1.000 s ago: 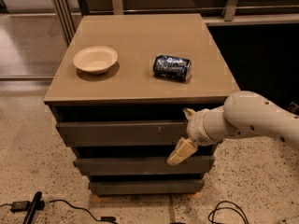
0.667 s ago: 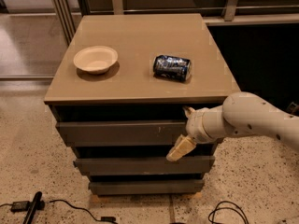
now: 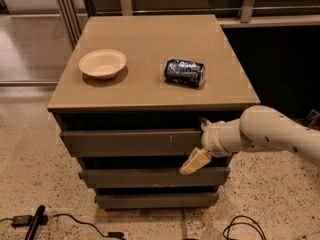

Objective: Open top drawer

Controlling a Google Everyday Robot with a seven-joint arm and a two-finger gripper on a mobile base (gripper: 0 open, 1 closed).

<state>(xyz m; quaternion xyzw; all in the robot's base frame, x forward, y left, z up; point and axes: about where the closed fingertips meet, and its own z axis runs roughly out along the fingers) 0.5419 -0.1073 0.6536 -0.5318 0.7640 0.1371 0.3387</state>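
The tan counter (image 3: 150, 39) topped a grey cabinet, and the top drawer (image 3: 125, 143) sat directly under its front edge with a dark gap above its scratched panel. The white arm (image 3: 270, 134) reached in below the front right corner, its gripper (image 3: 199, 149) against the panel's right end; the claw was open. A pale bowl (image 3: 102, 64) stood near the left edge, and a dented can (image 3: 185, 72) lay on its side right of centre.

White arm (image 3: 272, 134) reaching in from the right, pincer (image 3: 197, 154) at its end, angled down-left
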